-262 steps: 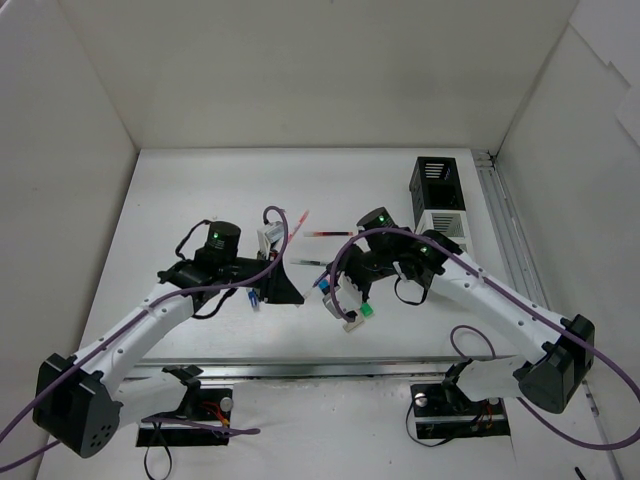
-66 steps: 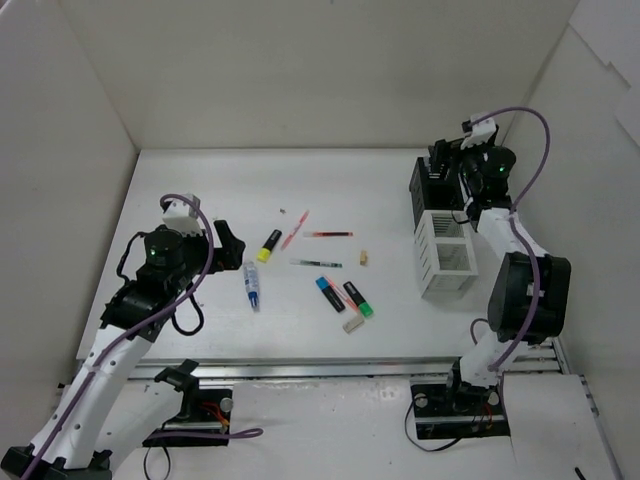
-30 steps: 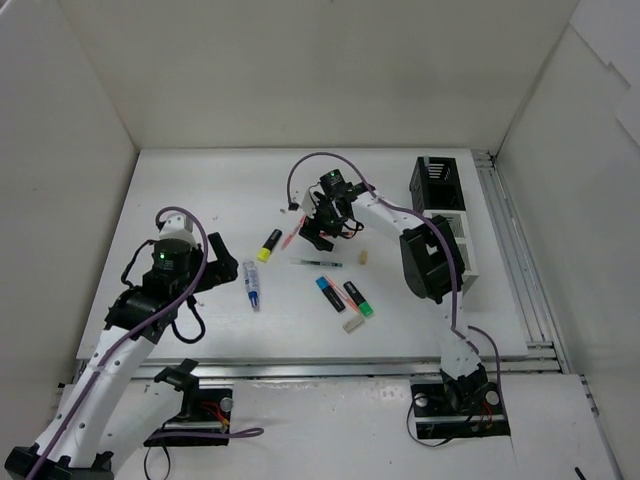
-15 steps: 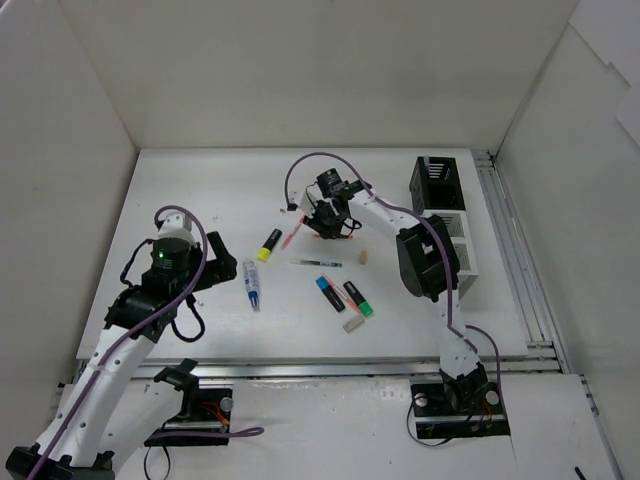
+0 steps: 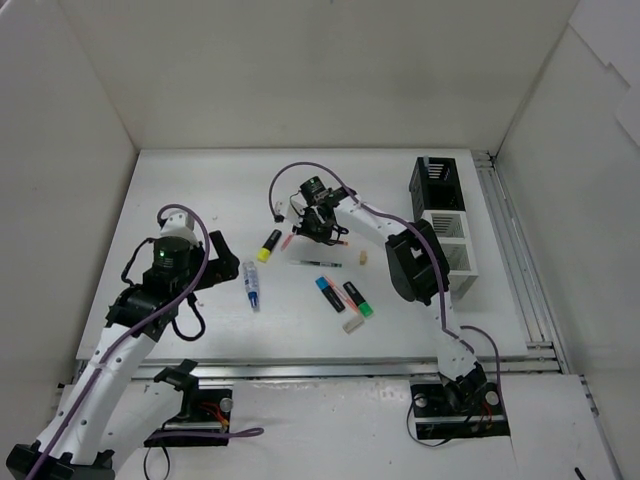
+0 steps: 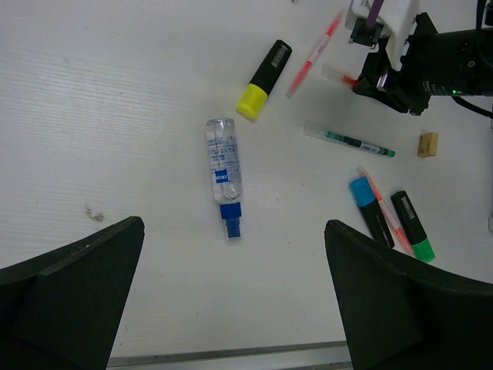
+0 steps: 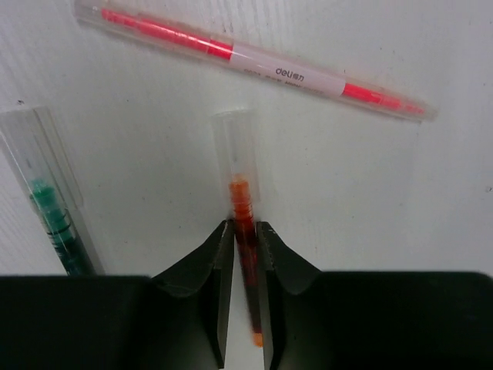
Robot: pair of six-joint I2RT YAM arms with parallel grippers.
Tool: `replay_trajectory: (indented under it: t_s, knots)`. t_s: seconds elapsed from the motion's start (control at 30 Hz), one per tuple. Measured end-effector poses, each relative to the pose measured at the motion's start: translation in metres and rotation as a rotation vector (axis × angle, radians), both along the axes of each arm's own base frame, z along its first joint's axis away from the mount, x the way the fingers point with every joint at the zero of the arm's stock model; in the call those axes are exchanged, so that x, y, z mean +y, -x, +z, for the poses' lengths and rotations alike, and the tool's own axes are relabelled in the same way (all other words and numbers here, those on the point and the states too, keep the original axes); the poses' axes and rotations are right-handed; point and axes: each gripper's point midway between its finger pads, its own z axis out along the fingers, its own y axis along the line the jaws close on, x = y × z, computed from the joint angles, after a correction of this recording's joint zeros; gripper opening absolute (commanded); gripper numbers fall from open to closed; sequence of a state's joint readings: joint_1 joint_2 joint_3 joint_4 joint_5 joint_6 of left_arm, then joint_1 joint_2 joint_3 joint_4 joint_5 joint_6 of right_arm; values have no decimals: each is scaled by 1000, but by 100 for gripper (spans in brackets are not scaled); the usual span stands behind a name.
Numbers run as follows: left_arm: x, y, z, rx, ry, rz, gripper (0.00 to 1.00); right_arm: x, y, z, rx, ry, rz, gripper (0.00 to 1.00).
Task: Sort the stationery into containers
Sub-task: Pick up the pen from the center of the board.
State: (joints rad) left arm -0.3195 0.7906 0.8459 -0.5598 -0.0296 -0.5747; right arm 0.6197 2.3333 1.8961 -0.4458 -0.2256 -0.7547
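Pink pen [image 7: 262, 63]: "deli" on barrel; finer print beside it too small to read.

Right fingers [image 7: 202, 266] pinched close, pointing down; left fingers [image 6: 73, 297] spread wide, raised.

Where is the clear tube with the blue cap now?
In the top view the tube lies left of centre on the table, just below the yellow highlighter, not touching it.

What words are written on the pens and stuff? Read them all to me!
"deli": on the white band of the pink pen; the tiny print beside it is blurred.
Blue label on the clear tube: too small to read.
Print on the yellow highlighter: too small to read.
Orange pen in the right gripper: no writing shows.
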Motion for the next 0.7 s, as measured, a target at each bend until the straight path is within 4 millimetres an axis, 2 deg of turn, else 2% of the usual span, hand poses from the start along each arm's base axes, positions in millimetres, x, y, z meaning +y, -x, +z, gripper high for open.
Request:
replay_trajectory:
  t_s: [0.1,0.33,0.5,0.6,0.7]
  knots:
    - [-1,0,2,-9,3,-8,99,4,-1,0,-16,15,12,0]
    - [-2,-2,5,-24,-2,-15,99,3,0,0,-22,23,15,0]
    - [-7,-17,9,-10,-12,-25,99,-19,17,7,43,7,6,0]
    - [-15,-31,10,-2,-16,-55,99,-34,15,34,51,-70,-28,0]
    - [-24,-45,13,4,-20,-85,99,-48,5,86,-24,-182,-78,0]
